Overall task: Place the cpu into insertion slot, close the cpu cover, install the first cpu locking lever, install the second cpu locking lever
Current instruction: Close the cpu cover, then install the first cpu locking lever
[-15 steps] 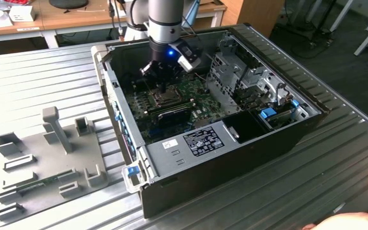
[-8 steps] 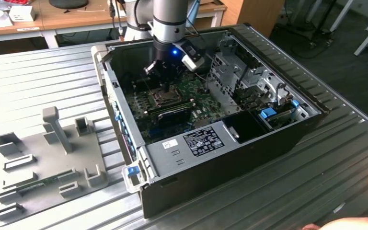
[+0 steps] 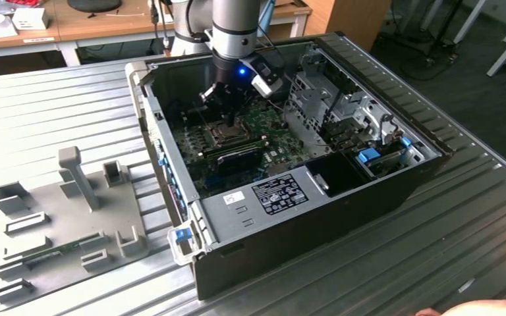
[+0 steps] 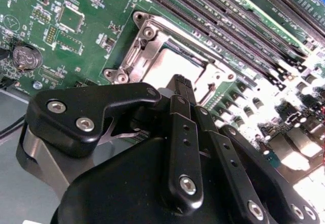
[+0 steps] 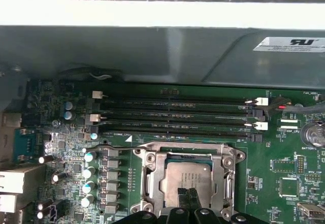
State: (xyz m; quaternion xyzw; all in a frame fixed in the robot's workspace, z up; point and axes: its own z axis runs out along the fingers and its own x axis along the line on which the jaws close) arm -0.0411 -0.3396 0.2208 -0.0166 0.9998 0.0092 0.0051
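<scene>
The open computer case [image 3: 385,191] lies on a ribbed metal table, and my arm reaches down into it. In the first wrist view the cpu [image 5: 185,179], a grey metal square, lies flat in the insertion slot [image 5: 229,159] on the green board. The silver cpu cover [image 5: 148,183] lies flat around it, framing its top. My gripper [image 5: 187,198] is shut, its two thin black fingertips [image 5: 182,197] together and resting at one edge of the cpu. The second wrist view looks past the gripper [image 4: 180,84] onto the slot [image 4: 144,49]. From outside, the gripper [image 3: 224,108] hangs just above the slot [image 3: 226,136].
Several long black memory slots [image 5: 177,117] run beside the socket. A metal drive cage [image 3: 341,105] and the case walls hem in the arm. A grey fixture plate [image 3: 68,210] with upright holders lies to the exterior view's left. A hand [image 3: 481,308] shows at the bottom edge.
</scene>
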